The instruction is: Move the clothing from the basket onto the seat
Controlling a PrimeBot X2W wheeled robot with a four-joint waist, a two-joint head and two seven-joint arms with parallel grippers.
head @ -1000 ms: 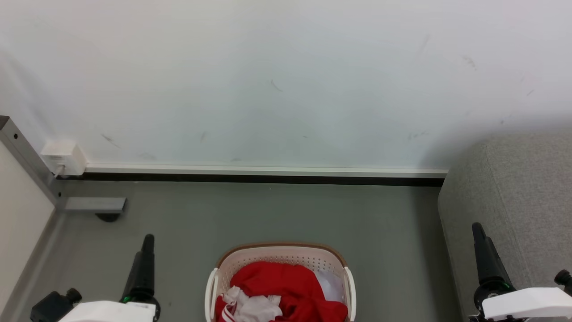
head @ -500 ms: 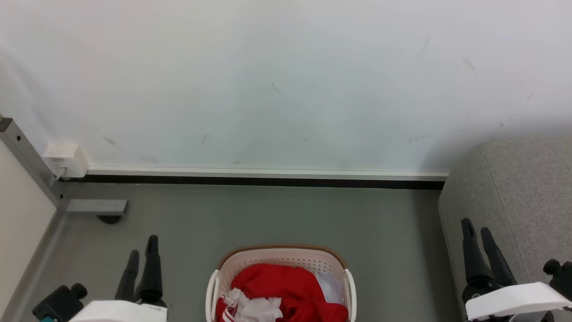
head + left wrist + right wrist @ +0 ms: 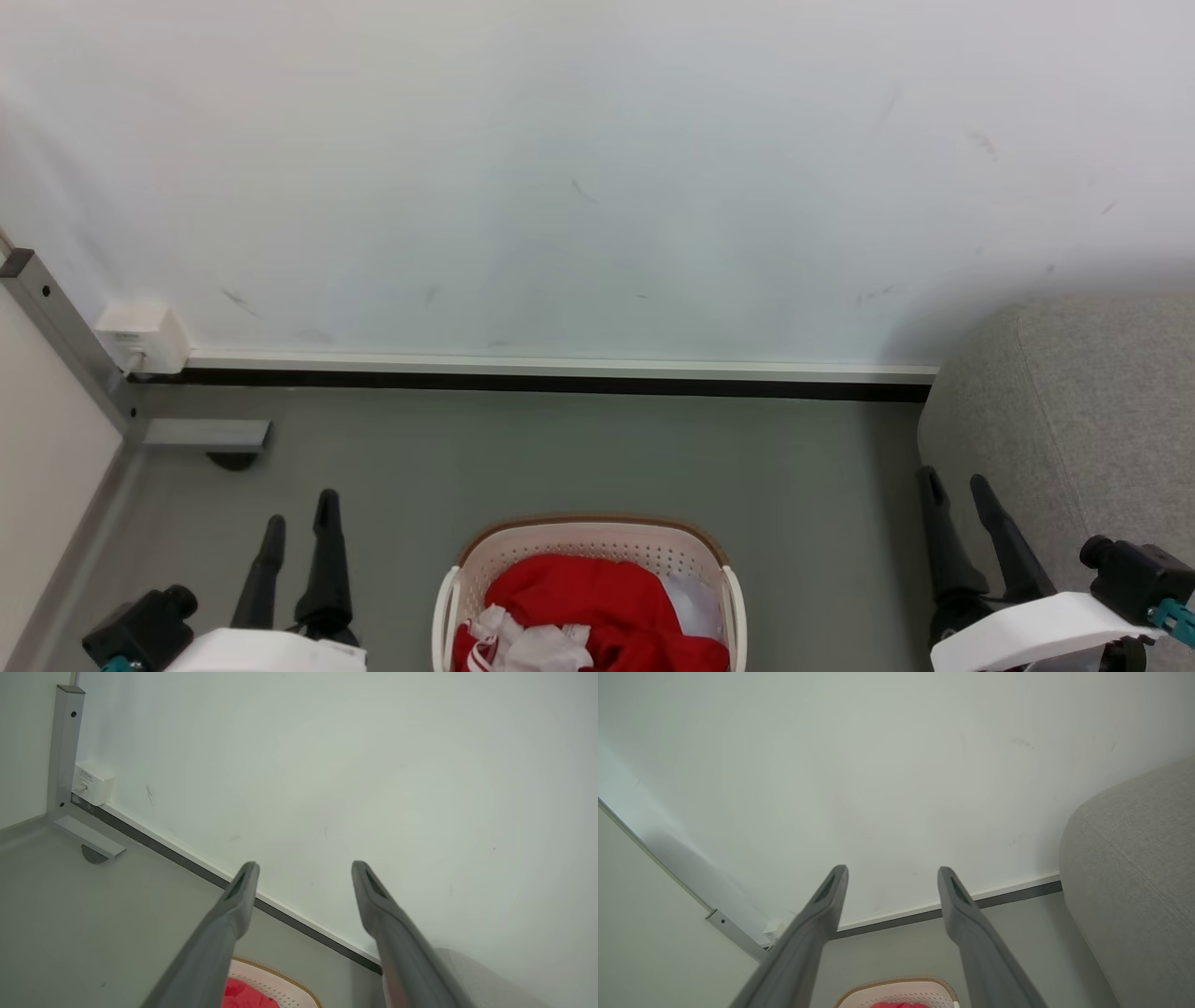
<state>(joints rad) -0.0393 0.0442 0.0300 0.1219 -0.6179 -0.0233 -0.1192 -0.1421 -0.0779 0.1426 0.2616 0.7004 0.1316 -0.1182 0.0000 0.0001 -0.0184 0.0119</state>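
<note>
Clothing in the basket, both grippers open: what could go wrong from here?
The red clothing lies bunched against a pale sheet in the basket; a pinch might lift both.
The basket is cut off by the head view's bottom edge, so a grasp may be poorly seen.
The right gripper, open, stands near the sofa and could brush it.

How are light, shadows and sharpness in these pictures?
Head view: even soft light, sharp; a faint shadow lies on the white wall beside the light grey fabric sofa. Left wrist view: the left gripper blurs toward the lower edge. Right wrist view: a grey shadow beside the pale panel.
</note>
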